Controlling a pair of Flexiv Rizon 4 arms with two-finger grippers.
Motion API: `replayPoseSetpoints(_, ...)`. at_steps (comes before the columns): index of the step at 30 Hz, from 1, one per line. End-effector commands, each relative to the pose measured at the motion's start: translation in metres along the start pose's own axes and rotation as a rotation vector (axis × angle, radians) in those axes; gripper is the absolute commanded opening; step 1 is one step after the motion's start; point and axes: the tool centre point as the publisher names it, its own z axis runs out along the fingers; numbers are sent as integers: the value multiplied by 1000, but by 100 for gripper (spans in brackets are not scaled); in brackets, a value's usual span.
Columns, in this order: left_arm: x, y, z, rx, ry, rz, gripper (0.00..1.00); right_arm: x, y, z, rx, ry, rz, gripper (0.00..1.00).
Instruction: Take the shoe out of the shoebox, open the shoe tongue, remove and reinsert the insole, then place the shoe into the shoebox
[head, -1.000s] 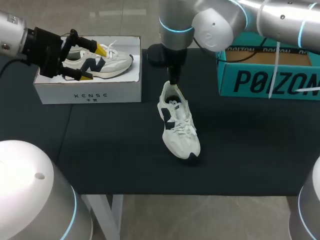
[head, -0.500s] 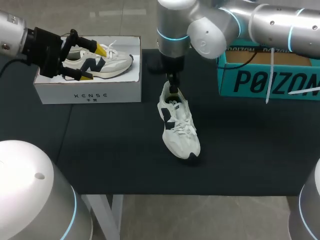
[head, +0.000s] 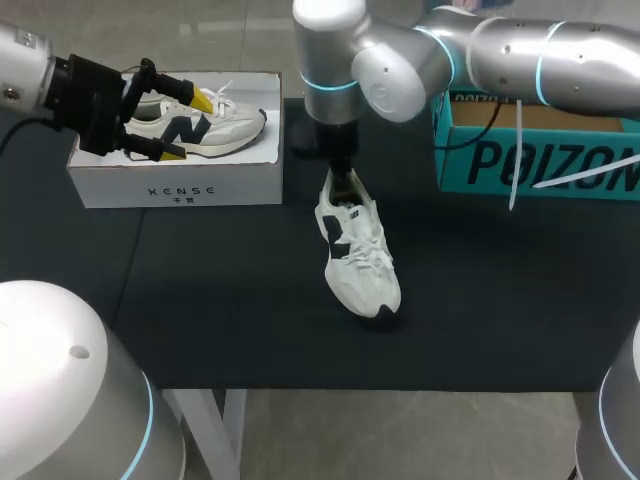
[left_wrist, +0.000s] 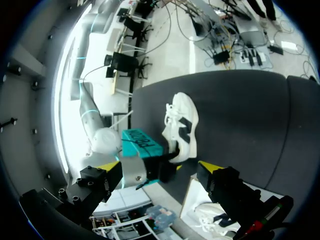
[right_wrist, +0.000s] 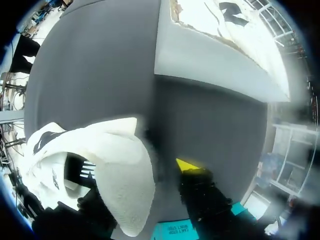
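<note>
Shoe: your white fabric sneaker with the dark side logo (head: 358, 255) rests on its sole on the black tablecloth (head: 220, 290), outside any box. Its toe points to the near edge and its heel to the far one. It lies between the white cardboard shoebox (head: 180, 185) and the teal cardboard box (head: 520, 160).
Right gripper (right_wrist: 142, 182): it is at the heel, with one finger down inside the shoe's opening. The yellow-tipped finger stands outside the heel wall with a dark gap beside it. Read that as straddling the heel, not clamping it.
Left gripper (head: 188, 126): spread wide and holding nothing, it hovers over the white cardboard shoebox. A second matching sneaker (head: 235, 125) lies in that box.
Handling: I judge the shoe light. The upper looks soft and will fold under a pinch. The heel wall and sole should be stiffer, and the fabric should not slip on the pads.
Where to hold: pin the shoe by the heel wall, the firmest part. Lift the tongue (head: 347, 208) by its free end above the laces. Take the insole, which I cannot make out clearly, by its heel edge.
Risk: a shoe this light may drag or tip when you pull the tongue unless the heel is held down.
</note>
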Motion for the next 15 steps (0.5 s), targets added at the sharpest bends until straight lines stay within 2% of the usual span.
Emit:
replayPoseSetpoints(1,-1,1,0,0,3,0,100,-3,0,-6,32,6,25,0)
replayPoseSetpoints(7,-1,1,0,0,3,0,100,1,-5,-29,49,25,88,0)
replayPoseSetpoints(15,-1,1,0,0,3,0,100,0,-15,-80,42,60,201,0)
